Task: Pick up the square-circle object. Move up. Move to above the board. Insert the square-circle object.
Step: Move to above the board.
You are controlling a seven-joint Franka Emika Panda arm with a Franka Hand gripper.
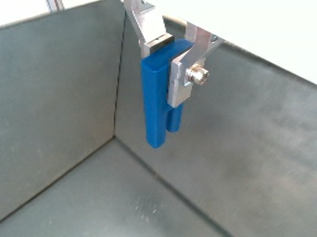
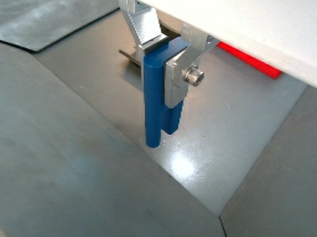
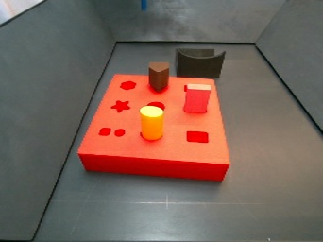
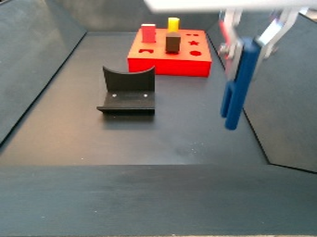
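My gripper (image 1: 169, 57) is shut, its slim blue finger pads hanging upright from the silver fingers; both wrist views show it (image 2: 155, 97). In a side view the gripper (image 4: 247, 44) is well above the grey floor, off to the side of the board (image 4: 180, 67) and nearer the camera. The board (image 3: 151, 156) is a flat red block with star, circle and square holes. A strip of it shows in a wrist view (image 2: 254, 62).
On the board stand a yellow cylinder (image 3: 151, 123), a brown triangular peg (image 3: 159, 76) and a red square piece (image 3: 197, 97). The dark fixture (image 4: 128, 93) stands on the floor beside the board, also seen behind it (image 3: 199, 63). Grey walls enclose the floor.
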